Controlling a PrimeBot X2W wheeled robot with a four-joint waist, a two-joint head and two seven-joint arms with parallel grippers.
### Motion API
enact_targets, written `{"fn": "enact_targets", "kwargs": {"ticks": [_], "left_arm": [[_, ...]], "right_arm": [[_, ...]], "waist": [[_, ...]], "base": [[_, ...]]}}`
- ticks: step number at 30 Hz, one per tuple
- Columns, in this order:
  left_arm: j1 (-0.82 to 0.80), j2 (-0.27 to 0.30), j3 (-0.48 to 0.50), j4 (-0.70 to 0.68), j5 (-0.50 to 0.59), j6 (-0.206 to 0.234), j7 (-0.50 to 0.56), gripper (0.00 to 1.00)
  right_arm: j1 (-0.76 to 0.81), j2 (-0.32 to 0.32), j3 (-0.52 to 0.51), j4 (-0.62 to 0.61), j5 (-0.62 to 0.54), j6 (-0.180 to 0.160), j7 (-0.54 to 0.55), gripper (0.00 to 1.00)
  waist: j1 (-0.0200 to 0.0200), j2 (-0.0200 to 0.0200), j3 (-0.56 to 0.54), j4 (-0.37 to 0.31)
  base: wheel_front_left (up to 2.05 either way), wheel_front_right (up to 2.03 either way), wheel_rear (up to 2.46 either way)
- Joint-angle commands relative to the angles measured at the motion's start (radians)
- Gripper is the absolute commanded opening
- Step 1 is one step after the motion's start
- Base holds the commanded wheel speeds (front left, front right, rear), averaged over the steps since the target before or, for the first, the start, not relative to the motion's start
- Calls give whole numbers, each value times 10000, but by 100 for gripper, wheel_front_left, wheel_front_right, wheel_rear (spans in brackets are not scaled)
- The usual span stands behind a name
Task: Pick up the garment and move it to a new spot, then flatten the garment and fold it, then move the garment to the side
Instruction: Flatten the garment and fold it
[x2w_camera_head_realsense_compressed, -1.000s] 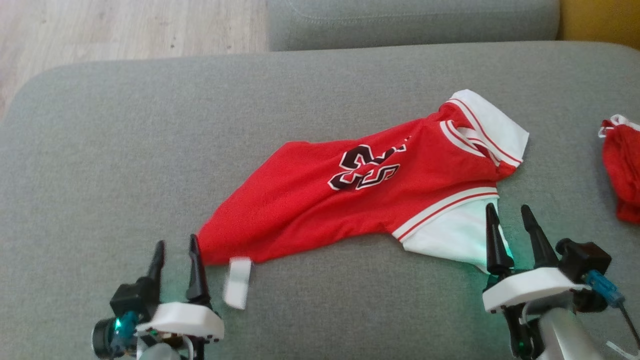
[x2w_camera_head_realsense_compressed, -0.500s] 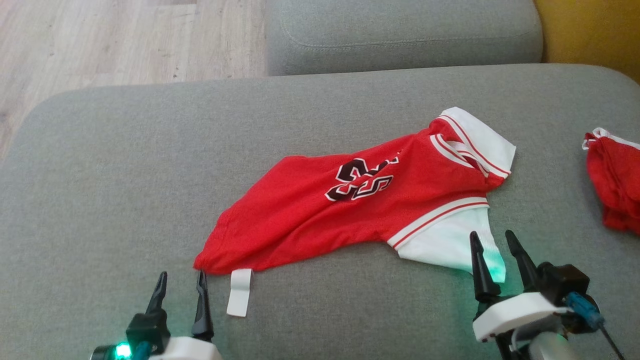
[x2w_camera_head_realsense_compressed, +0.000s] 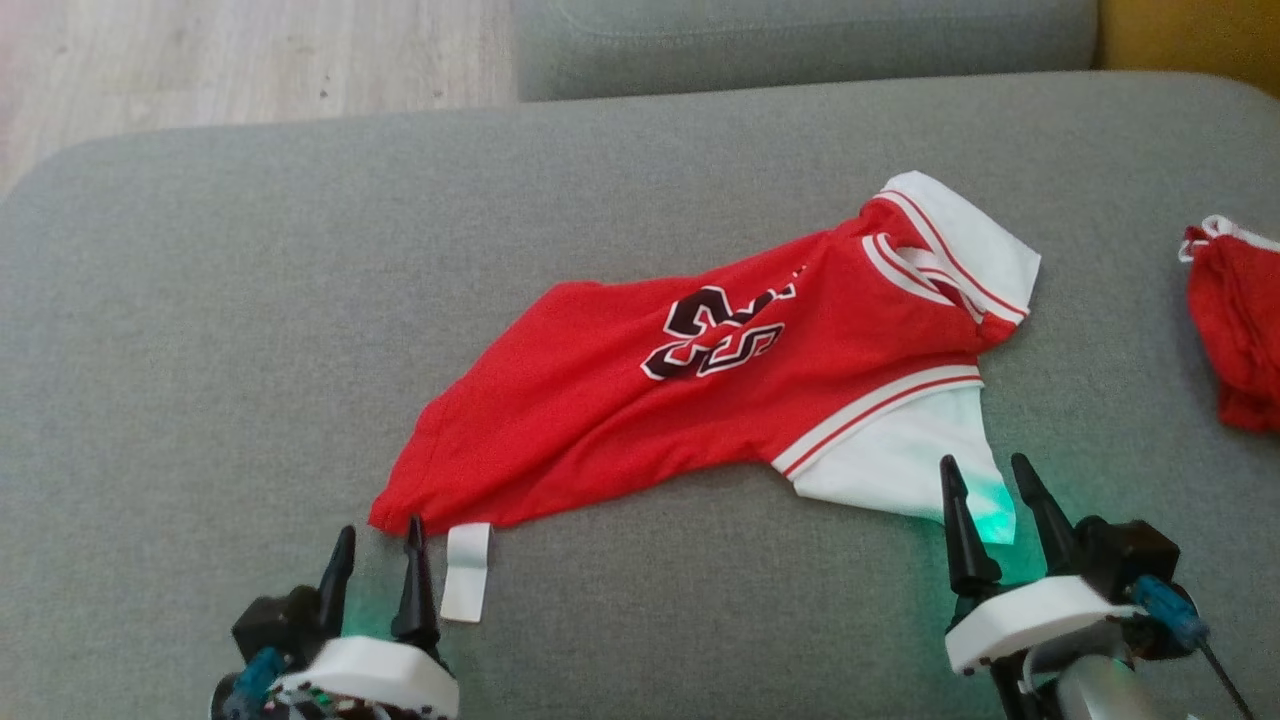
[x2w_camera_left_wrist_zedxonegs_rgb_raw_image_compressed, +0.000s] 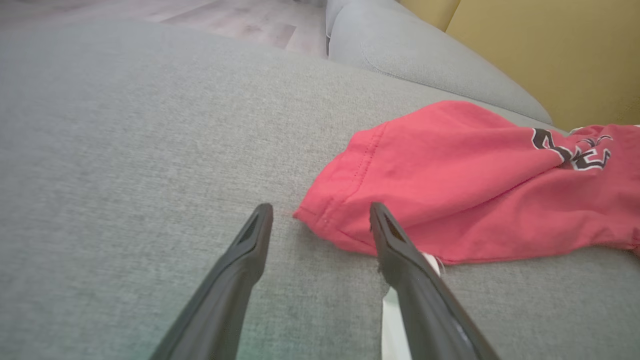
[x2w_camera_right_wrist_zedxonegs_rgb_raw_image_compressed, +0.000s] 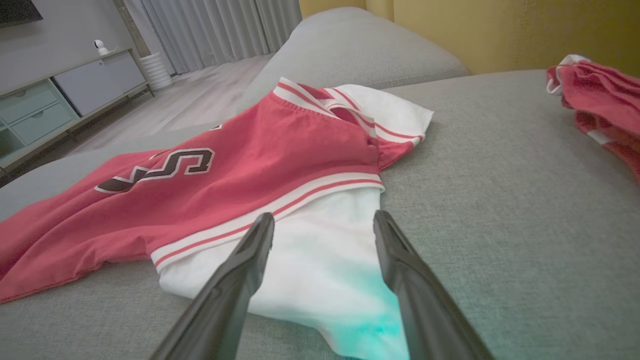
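My left gripper has spread wide, the garment lying free by its tips. My right gripper stays spread over the white sleeve

Home, living room.
Grey fabric sofa with a second grey cushion beyond it, pale wood-plank floor, floor-length grey curtains, low cabinet with drawers, mustard-yellow back cushions on the sofa.
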Motion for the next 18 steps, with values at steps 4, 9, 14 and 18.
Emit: {"fn": "enact_targets", "kwargs": {"ticks": [4, 9, 14, 18], "left_arm": [[-555, 102, -73, 94, -624, -197, -53, 100], [-805, 102, 7, 404, -1364, -264, -53, 100], [-1030, 102, -97, 849, -2066, -393, -53, 100], [-1213, 102, -196, 835, -2302, -483, -53, 100]], "right_arm": [[-454, -27, 219, -301, -3, 35, -38, 100], [-560, -26, 200, -320, -18, 35, -38, 100], [-631, -26, 213, -361, -26, 35, -38, 100], [-675, -26, 228, -383, -44, 35, -38, 100]], "waist": [[-1, -1, 256, -140], [-1, -1, 425, -199], [-1, -1, 560, -261], [-1, -1, 660, -302]], "base": [[0, 0, 0], [0, 0, 0], [0, 0, 0], [0, 0, 0]]}}
